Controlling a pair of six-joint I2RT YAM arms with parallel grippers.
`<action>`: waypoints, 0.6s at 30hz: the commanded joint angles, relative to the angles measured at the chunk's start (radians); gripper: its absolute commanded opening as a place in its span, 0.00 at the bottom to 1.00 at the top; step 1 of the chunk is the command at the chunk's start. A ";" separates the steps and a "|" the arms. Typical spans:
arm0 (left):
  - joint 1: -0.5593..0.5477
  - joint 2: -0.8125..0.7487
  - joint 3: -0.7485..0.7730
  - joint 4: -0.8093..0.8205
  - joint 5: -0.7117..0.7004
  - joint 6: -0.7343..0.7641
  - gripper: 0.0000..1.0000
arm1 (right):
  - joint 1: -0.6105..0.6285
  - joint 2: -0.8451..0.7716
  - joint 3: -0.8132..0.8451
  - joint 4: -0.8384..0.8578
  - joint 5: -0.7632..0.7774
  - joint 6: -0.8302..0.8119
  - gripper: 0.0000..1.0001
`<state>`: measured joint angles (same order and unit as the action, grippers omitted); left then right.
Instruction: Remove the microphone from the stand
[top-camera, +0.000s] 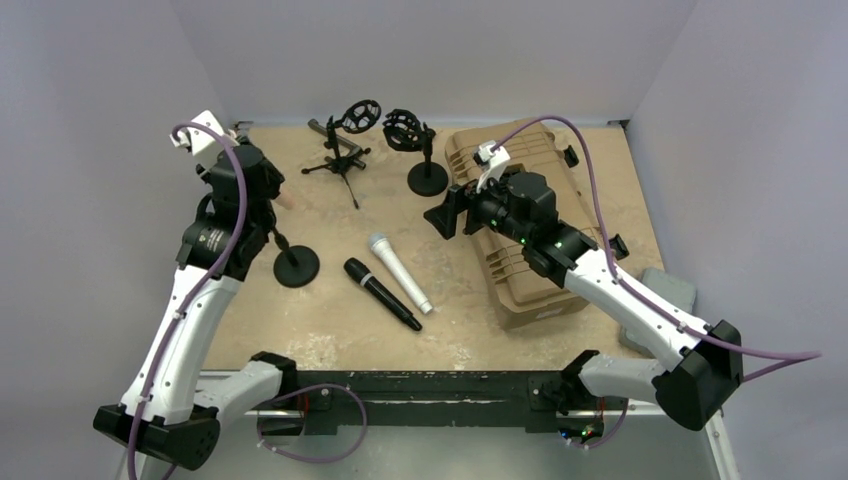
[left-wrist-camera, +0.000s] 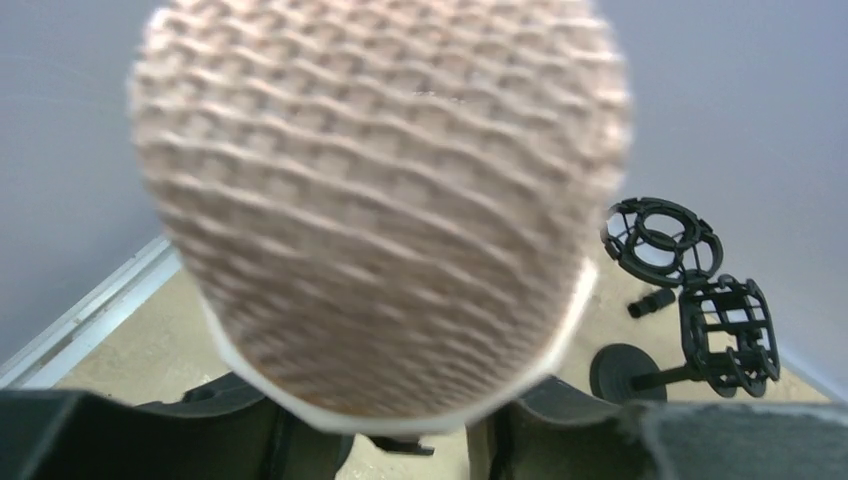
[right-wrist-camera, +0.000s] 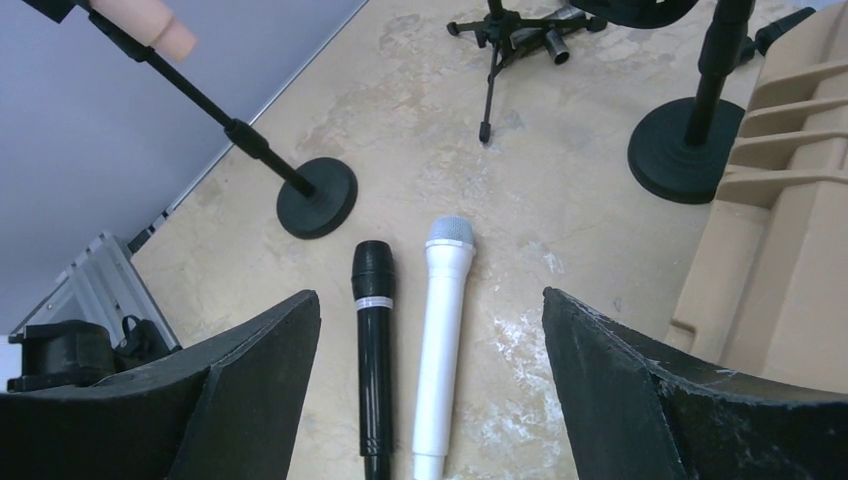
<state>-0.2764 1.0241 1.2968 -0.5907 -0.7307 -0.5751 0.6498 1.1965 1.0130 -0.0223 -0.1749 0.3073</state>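
A peach microphone with a mesh head (left-wrist-camera: 380, 200) fills the left wrist view. Its tail end (right-wrist-camera: 165, 30) shows at the top of a slanted black stand with a round base (top-camera: 296, 267), which also shows in the right wrist view (right-wrist-camera: 316, 197). My left gripper (top-camera: 255, 190) sits at the top of that stand. Its fingers (left-wrist-camera: 250, 430) stand close on either side under the microphone's head, partly open and opening around the microphone, whose body is hidden behind the head. My right gripper (right-wrist-camera: 430, 400) is open and empty, hovering over the table beside a tan case (top-camera: 520, 260).
A black microphone (top-camera: 381, 293) and a white microphone (top-camera: 399, 272) lie side by side mid-table. A small tripod stand (top-camera: 340, 160) and a round-base stand with a shock mount (top-camera: 420, 150) are at the back. A grey pad (top-camera: 665, 290) lies at the right edge.
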 joint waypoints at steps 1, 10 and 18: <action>-0.001 -0.023 -0.035 0.014 0.063 -0.013 0.51 | 0.023 -0.011 0.010 0.065 0.000 0.018 0.81; -0.001 -0.098 -0.024 0.004 0.166 0.083 0.99 | 0.132 0.098 0.122 0.092 0.111 0.008 0.88; -0.001 -0.267 0.026 -0.068 0.127 0.217 1.00 | 0.248 0.262 0.347 0.212 0.194 -0.028 0.86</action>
<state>-0.2764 0.8429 1.2659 -0.6323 -0.5522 -0.4664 0.8429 1.4128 1.2156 0.0502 -0.0566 0.3035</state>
